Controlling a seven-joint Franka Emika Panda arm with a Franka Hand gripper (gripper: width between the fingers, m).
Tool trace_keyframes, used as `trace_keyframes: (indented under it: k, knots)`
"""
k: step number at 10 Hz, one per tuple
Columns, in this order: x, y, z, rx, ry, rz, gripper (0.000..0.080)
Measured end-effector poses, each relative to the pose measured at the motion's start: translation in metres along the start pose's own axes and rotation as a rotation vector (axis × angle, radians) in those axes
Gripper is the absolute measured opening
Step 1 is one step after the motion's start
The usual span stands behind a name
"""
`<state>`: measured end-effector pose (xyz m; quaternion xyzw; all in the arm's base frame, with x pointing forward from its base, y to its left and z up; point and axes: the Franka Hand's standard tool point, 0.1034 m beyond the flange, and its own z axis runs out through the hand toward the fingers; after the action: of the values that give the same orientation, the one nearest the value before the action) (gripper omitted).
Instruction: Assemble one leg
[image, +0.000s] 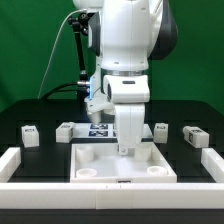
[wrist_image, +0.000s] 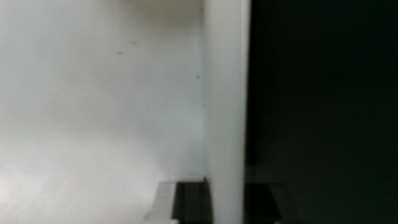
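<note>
The large white square tray (image: 100, 160) lies in the middle of the table, with round sockets near its front corners. My gripper (image: 127, 146) reaches straight down onto the tray's far rim. In the wrist view the white rim (wrist_image: 226, 100) runs between my two dark fingers (wrist_image: 187, 203), one on each side and touching it, so the jaws are shut on the rim. Several small white legs with marker tags lie apart from the gripper: two on the exterior view's left (image: 30, 134) (image: 66, 130) and two on its right (image: 160, 130) (image: 193, 135).
The marker board (image: 98, 128) lies behind the tray, partly hidden by the arm. A raised white wall (image: 20, 168) borders the work area at the front and both sides. A green backdrop stands behind.
</note>
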<state>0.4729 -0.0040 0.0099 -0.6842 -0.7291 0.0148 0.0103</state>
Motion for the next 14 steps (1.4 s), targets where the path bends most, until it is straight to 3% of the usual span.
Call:
trace_keyframes:
  k: [3,6,9,14]
  knots:
    - [0.029,0.004,0.0,-0.003,0.014,0.037,0.0064]
    - [0.062,0.019,-0.001,-0.015,0.026,0.011,0.0064]
    - [0.088,0.021,-0.001,-0.015,0.037,0.042,0.0064]
    - [0.088,0.022,-0.002,-0.013,0.034,0.081,0.0064]
